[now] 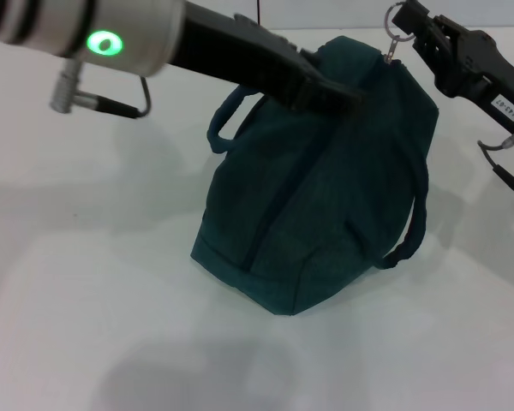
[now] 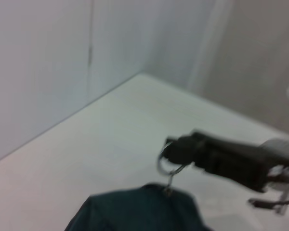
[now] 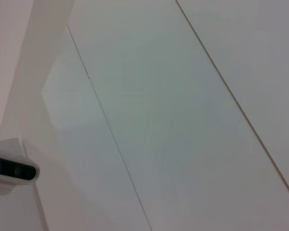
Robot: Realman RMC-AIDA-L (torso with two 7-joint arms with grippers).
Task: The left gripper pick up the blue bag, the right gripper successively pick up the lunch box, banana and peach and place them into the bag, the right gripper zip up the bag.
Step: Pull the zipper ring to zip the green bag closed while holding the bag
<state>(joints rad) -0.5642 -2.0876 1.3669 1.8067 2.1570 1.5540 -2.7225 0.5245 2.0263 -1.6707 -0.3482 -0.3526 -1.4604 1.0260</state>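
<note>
The blue bag (image 1: 317,205) stands on the white table, its top pulled up to a peak and its zip line running closed down the front. My left gripper (image 1: 338,92) reaches in from the upper left and is shut on the fabric at the bag's top. Above the bag's far right corner, my right gripper (image 1: 409,21) is shut on the metal ring zip pull (image 1: 398,38). The left wrist view shows that right gripper (image 2: 176,151) holding the ring (image 2: 166,163) above the bag (image 2: 139,211). The lunch box, banana and peach are out of view.
The bag's two loop handles hang out at the left (image 1: 227,116) and the right (image 1: 411,231). White table (image 1: 86,282) spreads around the bag. The right wrist view shows only wall panels and a small white device (image 3: 12,168) with a pink light.
</note>
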